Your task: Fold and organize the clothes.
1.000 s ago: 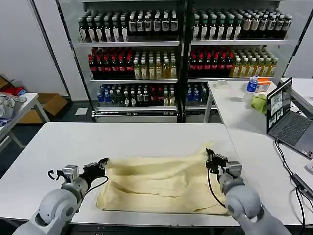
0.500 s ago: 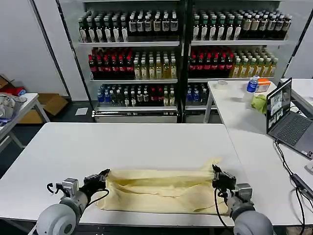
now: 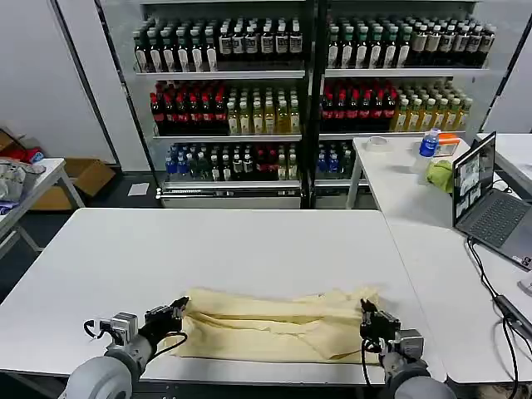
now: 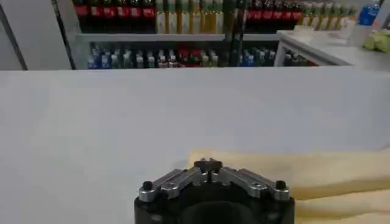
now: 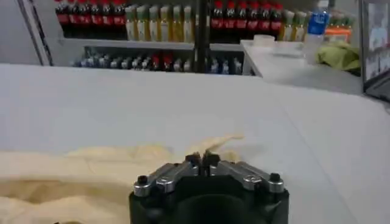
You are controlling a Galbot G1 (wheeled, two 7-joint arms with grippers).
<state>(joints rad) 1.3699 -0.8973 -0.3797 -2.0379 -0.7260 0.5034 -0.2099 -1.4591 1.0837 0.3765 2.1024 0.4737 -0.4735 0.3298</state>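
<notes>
Cream T-shirt point(image 3: 270, 325) lying as a long folded band along the near edge of the white table point(image 3: 166, 249). Left gripper point(image 3: 176, 311) pinches its left end with closed fingers; right gripper point(image 3: 368, 318) likewise clamps the right end. Behind: bottle shelves point(image 3: 299, 91); laptop point(image 3: 486, 199) on the side table.

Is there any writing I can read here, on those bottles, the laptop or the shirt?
None can be read.
Bottle labels on the shelves: too small.
Laptop screen: too small.
T-shirt: no print visible.
Blue bottle: label blurred.
</notes>
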